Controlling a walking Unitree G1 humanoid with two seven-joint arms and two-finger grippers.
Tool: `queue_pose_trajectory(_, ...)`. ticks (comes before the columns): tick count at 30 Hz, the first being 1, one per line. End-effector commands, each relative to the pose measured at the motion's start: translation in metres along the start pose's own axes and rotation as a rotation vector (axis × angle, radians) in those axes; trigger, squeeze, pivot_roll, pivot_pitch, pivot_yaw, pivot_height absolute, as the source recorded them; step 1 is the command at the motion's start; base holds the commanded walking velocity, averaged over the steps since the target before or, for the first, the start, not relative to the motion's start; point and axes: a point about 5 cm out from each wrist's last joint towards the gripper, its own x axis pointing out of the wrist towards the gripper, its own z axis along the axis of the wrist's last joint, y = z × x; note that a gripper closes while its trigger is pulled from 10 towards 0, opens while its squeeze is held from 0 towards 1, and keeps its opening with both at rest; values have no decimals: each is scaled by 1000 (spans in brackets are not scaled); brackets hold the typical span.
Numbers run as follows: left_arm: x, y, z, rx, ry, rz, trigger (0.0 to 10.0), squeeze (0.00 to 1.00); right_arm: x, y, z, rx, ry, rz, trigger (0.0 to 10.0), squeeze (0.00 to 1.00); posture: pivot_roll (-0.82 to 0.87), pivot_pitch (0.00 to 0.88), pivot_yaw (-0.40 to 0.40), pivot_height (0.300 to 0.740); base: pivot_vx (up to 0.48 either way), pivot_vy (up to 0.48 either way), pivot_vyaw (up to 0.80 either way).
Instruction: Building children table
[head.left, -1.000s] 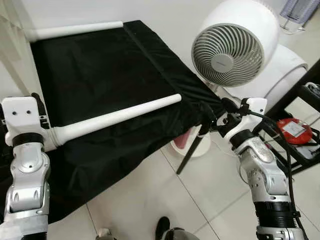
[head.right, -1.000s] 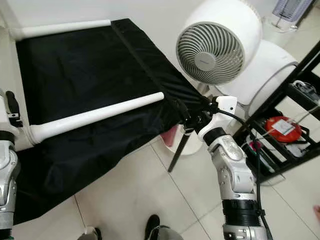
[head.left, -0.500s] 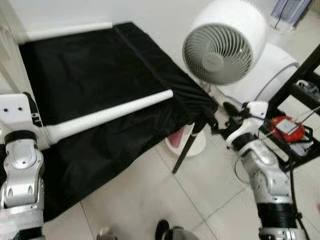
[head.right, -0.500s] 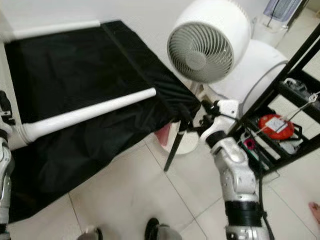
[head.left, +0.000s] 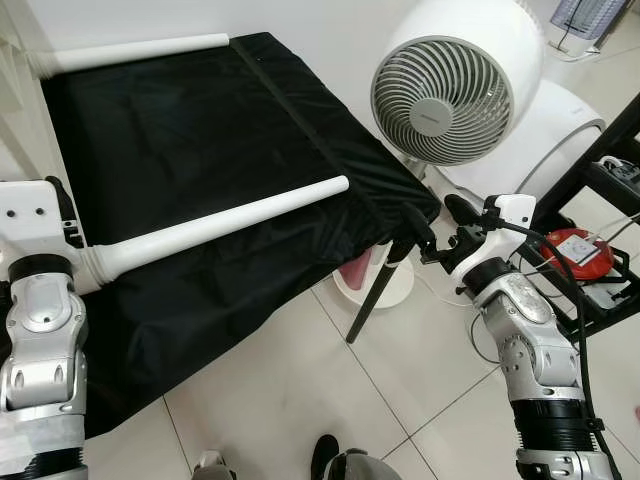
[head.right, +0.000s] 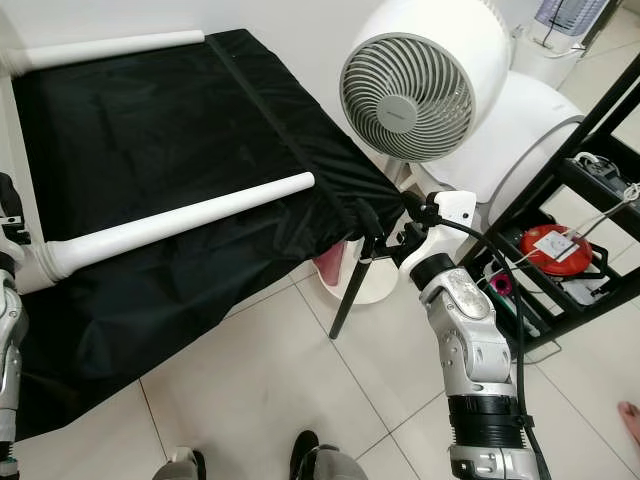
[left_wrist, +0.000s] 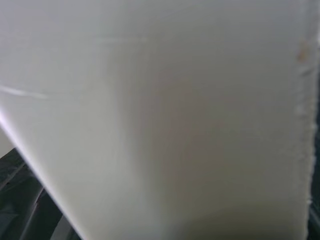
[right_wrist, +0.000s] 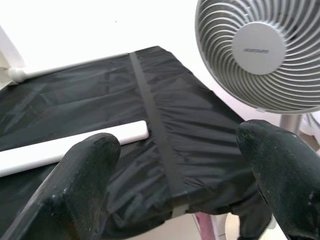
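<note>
A black fabric-covered work table (head.left: 200, 150) stood at ten o'clock, the white children's table lying on its side on top. The right gripper (head.left: 432, 232), jaws apart, hovered beside its corner; the left gripper's jaws couldn't be judged. Closing squarely on the hem wouldn't help.

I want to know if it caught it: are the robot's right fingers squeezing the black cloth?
No, the right gripper is open, its two black fingers spread apart before the black cloth.

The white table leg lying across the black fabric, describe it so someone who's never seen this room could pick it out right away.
Start at the big black fabric sheet spread beside the round white fan. Two white legs lie on it: this white table leg crosses the sheet's near part, its thick end at the left gripper. The other leg lies along the far edge by the wall.
</note>
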Motion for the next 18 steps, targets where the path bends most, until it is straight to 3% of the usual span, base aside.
queue_pose_trajectory(1,-4,30,-15,121,71,123,0,0,-4,-2,-3,-10,8,-7,10000,0,31,193,-46,740,0,0,0)
queue_pose_trajectory(4,-13,36,-17,147,83,151,0,0,-5,-3,-3,-11,8,-10,10000,0,30,196,-47,740,0,0,0)
queue_pose_trajectory(8,-15,40,-20,145,97,172,0,0,-5,-3,-3,-7,9,-14,10000,0,41,201,-56,740,0,0,0)
queue_pose_trajectory(9,-13,37,-18,139,95,160,10000,0,-3,-2,-4,-3,11,-8,10000,0,45,203,-57,740,0,0,0)
queue_pose_trajectory(15,-4,30,-10,97,67,134,10000,0,0,2,-4,-1,9,9,10000,0,43,204,-53,740,0,0,0)
queue_pose_trajectory(16,-3,30,-9,82,64,136,10000,78,0,1,-4,-1,9,8,10000,0,43,204,-53,740,0,0,0)
queue_pose_trajectory(17,-3,30,-9,82,64,136,10000,78,0,1,-4,-1,9,8,10000,0,43,204,-53,740,0,0,0)
queue_pose_trajectory(18,-1,30,-8,66,61,136,10000,1000,0,1,-4,-1,8,6,10000,0,42,205,-50,740,0,0,0)
